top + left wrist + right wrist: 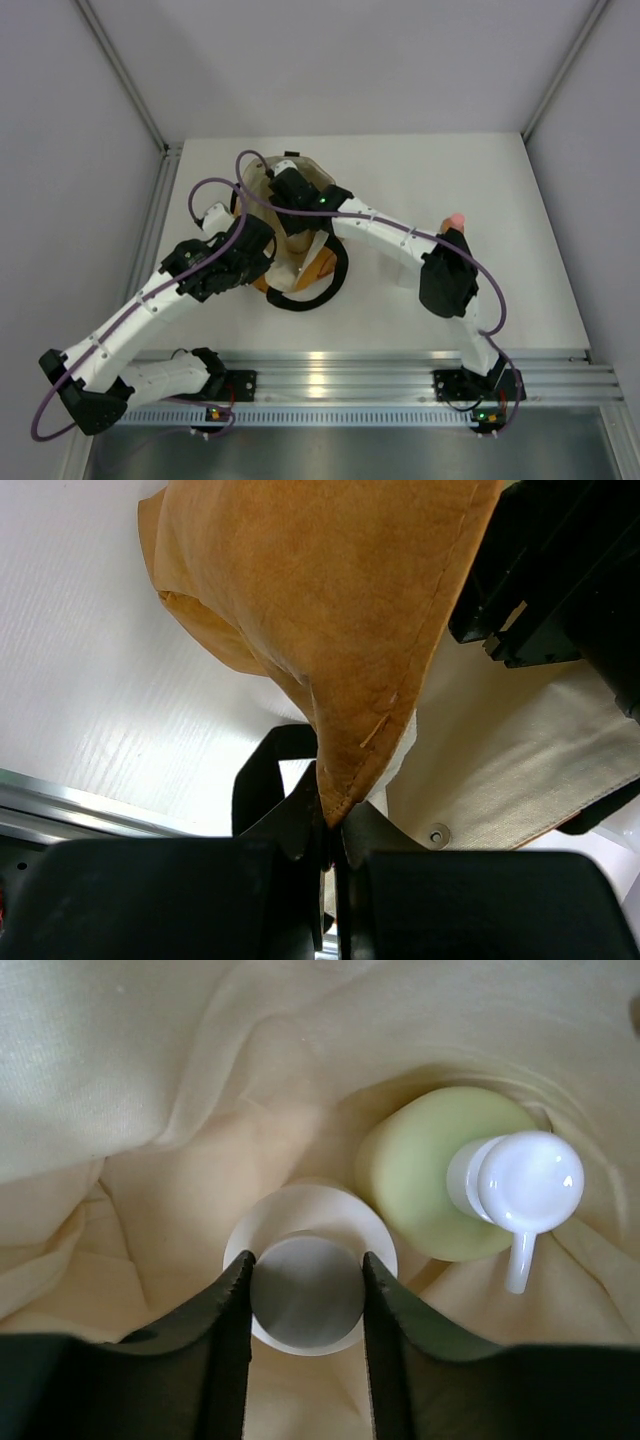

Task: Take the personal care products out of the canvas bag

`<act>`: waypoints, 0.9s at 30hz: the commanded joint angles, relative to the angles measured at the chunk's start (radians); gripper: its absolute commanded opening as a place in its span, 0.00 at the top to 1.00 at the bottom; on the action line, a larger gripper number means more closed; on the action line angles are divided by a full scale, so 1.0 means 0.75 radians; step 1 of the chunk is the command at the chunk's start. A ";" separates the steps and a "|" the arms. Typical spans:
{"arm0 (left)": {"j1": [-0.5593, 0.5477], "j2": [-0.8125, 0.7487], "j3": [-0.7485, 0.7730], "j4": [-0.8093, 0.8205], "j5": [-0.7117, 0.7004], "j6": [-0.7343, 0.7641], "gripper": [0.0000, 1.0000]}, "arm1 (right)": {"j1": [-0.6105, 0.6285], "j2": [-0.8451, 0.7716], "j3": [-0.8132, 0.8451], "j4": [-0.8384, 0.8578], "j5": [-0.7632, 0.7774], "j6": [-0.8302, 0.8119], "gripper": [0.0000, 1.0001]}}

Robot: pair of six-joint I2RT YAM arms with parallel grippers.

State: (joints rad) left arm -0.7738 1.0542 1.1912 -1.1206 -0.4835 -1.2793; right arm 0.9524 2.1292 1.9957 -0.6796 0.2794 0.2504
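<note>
Pointing caps at R hand [306,1263] inside canvas bag [150,1080]: white btl [305,1305], green btl [410,1180].

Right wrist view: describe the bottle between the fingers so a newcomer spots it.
Inside the canvas bag, on its cream lining, stand two bottles. The squat bottle is between the fingers of the right gripper, its top flat, round and whitish; the pale green bottle beside it has a white pump.
</note>
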 commanded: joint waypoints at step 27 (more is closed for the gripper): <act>0.001 0.063 0.040 0.038 0.031 0.037 1.00 | 0.049 -0.478 0.198 -0.033 -0.104 -0.176 1.00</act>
State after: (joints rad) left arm -0.7738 1.0817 1.2015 -1.1198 -0.4862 -1.2564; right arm 0.9745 1.9076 2.0525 -0.7864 0.2417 0.1486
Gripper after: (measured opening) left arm 0.027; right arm 0.406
